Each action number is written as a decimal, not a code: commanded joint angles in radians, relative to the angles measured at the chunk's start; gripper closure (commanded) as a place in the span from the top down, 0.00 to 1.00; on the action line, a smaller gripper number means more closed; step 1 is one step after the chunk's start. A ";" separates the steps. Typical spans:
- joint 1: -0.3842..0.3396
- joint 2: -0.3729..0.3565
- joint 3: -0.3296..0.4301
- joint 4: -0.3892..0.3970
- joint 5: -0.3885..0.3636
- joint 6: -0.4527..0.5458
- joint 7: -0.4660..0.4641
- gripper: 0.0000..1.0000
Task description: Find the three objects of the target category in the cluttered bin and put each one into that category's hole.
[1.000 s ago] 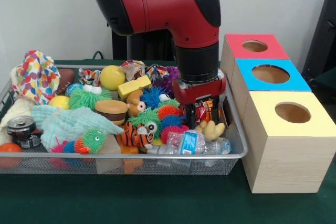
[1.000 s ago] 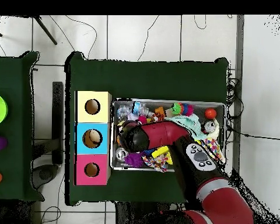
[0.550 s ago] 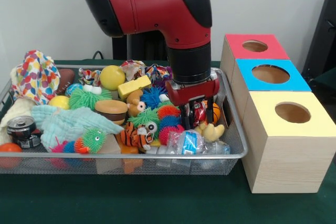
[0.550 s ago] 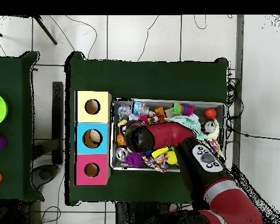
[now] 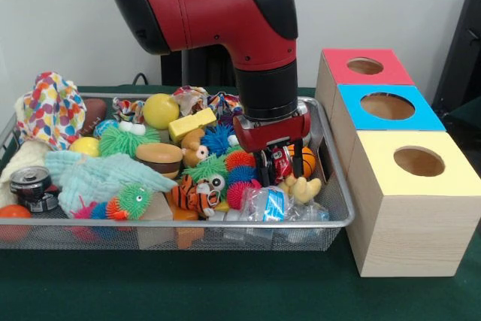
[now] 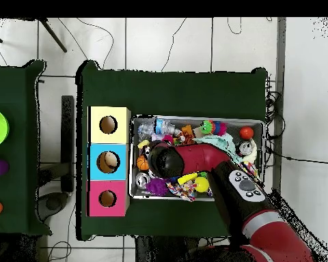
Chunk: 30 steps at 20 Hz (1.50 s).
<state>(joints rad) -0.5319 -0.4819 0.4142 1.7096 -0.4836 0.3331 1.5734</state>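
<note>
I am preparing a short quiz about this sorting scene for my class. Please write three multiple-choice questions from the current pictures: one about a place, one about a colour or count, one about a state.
1. Where do the three boxes stand in the front view?
A. Right of the wire bin
B. Inside the wire bin
C. Left of the wire bin

2. Which colour is the top of the middle box?
A. Green
B. Blue
C. White

3. How does the soda can stand?
A. Crushed flat
B. Hanging from the gripper
C. Upright in the bin's left end

Answers:
1 A: the red box, blue box and yellow box line up beside the wire bin.
2 B: its top is blue.
3 C: the soda can shows its top, far from the gripper.
</note>
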 commanded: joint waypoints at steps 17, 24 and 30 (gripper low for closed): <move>-0.068 0.129 0.131 0.027 -0.022 -0.115 0.060 1.00; -0.085 0.156 0.139 0.036 -0.026 -0.120 0.062 1.00; -0.098 0.162 0.159 0.042 -0.030 -0.140 0.063 1.00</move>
<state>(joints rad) -0.5978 -0.4270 0.5319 1.7440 -0.4843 0.2880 1.5732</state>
